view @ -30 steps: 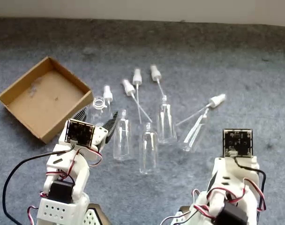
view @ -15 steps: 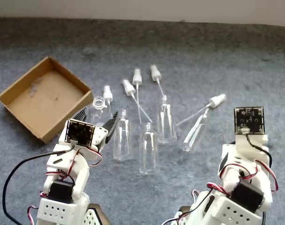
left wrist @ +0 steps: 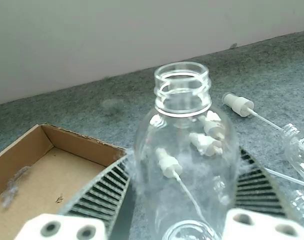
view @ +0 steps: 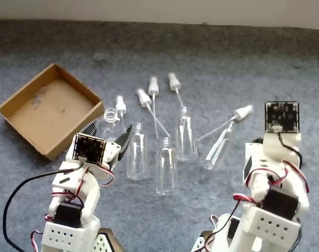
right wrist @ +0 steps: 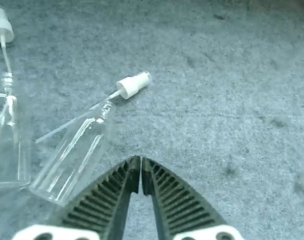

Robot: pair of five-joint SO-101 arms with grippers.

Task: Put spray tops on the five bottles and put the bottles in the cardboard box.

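Note:
My left gripper [view: 111, 127] is shut on a clear, uncapped bottle [view: 111, 118] just right of the cardboard box [view: 49, 107]. In the left wrist view that bottle [left wrist: 184, 145] stands between the ribbed fingers [left wrist: 99, 195] with its open neck pointing up. Three more clear bottles [view: 166, 165] lie side by side in the middle of the grey carpet, and another bottle [view: 217, 149] lies tilted to their right. Several white spray tops [view: 153, 85] with long tubes lie behind them. My right gripper [right wrist: 141, 161] is shut and holds nothing, close to the tilted bottle [right wrist: 74, 155] and a spray top [right wrist: 133, 84].
The box [left wrist: 37, 170] holds nothing but a bit of fluff. One spray top [view: 243, 112] lies with its tube across the tilted bottle. Bare carpet stretches to the right of and behind the right arm [view: 281, 116]. A pale wall borders the far side.
The right arm has moved forward, away from the table's front, toward the tilted bottle and its spray top. The left arm and its bottle have stayed still.

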